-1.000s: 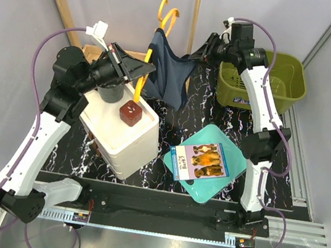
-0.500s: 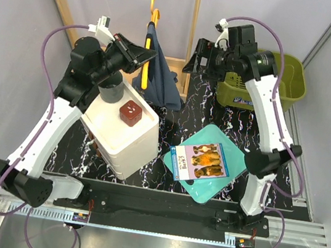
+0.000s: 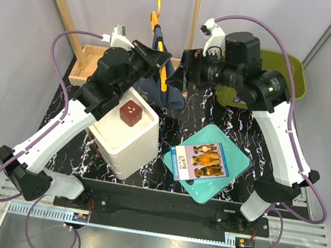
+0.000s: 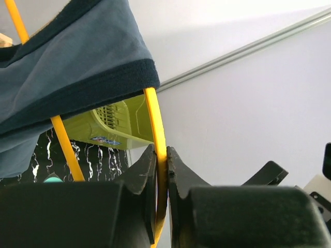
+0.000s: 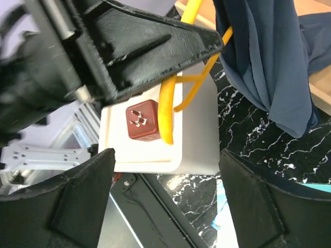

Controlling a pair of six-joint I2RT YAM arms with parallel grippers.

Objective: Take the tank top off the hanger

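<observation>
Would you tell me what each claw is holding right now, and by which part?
The left claw grips the hanger by one thin arm; the right claw holds nothing.

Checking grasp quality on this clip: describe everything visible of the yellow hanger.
The hanger is a thin, glossy yellow-orange plastic rod with curved arms and a hook on top. The left gripper has its jaws shut on one arm, holding it aloft. The tank top is draped over it. The right gripper is open and apart from it.
</observation>
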